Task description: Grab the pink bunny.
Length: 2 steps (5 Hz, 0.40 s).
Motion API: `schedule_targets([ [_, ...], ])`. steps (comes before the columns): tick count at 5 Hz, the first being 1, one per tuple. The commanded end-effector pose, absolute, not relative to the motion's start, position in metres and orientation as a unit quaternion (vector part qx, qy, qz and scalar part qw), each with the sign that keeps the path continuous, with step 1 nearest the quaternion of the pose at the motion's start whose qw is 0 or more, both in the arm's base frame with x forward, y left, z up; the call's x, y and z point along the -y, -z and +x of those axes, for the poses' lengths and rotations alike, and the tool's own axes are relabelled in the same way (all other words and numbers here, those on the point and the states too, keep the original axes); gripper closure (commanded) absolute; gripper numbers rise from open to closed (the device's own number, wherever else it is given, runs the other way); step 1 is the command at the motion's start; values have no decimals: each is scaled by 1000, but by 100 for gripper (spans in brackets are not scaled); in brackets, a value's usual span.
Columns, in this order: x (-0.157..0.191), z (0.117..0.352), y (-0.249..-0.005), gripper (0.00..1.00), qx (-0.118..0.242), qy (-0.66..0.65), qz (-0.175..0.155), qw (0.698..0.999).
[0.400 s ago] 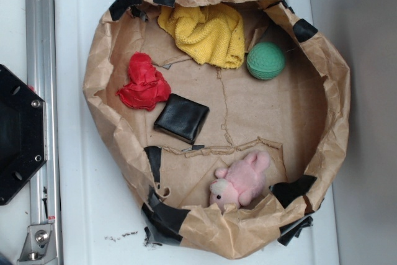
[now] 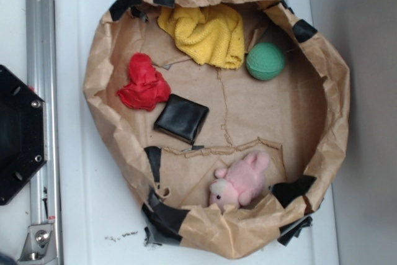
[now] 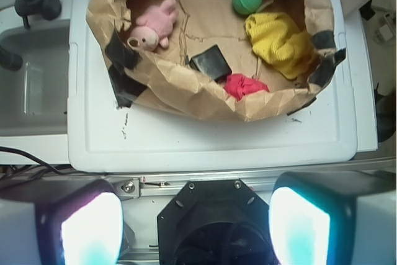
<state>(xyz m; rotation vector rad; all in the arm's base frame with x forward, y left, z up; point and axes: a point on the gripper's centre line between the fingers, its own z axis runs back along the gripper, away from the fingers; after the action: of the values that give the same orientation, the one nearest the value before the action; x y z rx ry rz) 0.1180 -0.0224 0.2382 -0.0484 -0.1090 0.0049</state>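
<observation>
The gripper (image 3: 195, 228) hangs wide open and empty, well apart from the bunny (image 3: 152, 24) in the paper nest (image 3: 186, 94).

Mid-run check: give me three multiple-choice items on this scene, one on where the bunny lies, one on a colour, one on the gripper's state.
1. Where is the pink bunny?
A. on the yellow towel
B. inside the paper bag's wall, by black tape
C. outside the bag

2. What colour is the ball?
A. green
B. blue
C. orange

3. The gripper is:
A. shut on the bunny
B. shut on the red cloth
C. open, holding nothing

Answers: 1 B, it lies against the crumpled wall; 2 A, plainly green; 3 C, the wrist view shows both fingers spread wide, far from the bag.
</observation>
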Motion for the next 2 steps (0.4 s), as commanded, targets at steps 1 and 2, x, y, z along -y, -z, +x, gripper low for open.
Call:
schedule_targets([
  [1,24,201,-212,0,117,-137,-189,965],
  [2,11,232,-171,0,117,-227,-223,941],
])
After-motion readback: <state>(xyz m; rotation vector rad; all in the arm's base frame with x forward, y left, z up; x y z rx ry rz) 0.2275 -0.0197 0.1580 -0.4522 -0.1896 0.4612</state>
